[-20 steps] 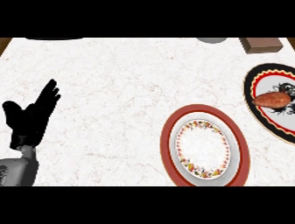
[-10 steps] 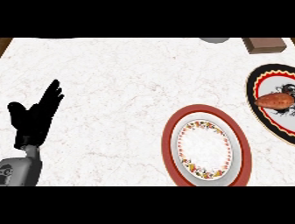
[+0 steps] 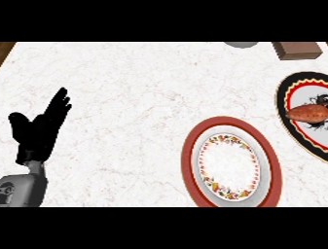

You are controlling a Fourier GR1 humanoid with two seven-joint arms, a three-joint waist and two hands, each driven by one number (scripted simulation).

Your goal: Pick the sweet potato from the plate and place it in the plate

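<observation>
— At the view's lower left, what do we see of the fingers?

— We see them straight and spread, pointing up and away over the counter, with the thumb standing apart to the left. They hold nothing. That is our left hand (image 3: 38, 127), black, resting open above its grey forearm (image 3: 17, 188), which comes in from the lower edge. Our right hand does not show.

— And where do we find the sweet potato?

— We find the sweet potato (image 3: 309, 113) far to the right, lying on the black-rimmed plate (image 3: 301, 81), which has a red band inside its rim and a dark pattern on its white middle. That plate is cut off by the right edge. The hand is well apart from it.

— What lies between?

— Nearer to us we see the red-rimmed plate (image 3: 193, 146), with a ring of small leaf-like marks round its white centre; it sits just beside the black-rimmed one. All rest on the white marble counter (image 3: 145, 87). At the far edge we make out a brown block (image 3: 296, 49) and part of a grey round object (image 3: 242, 44).
</observation>
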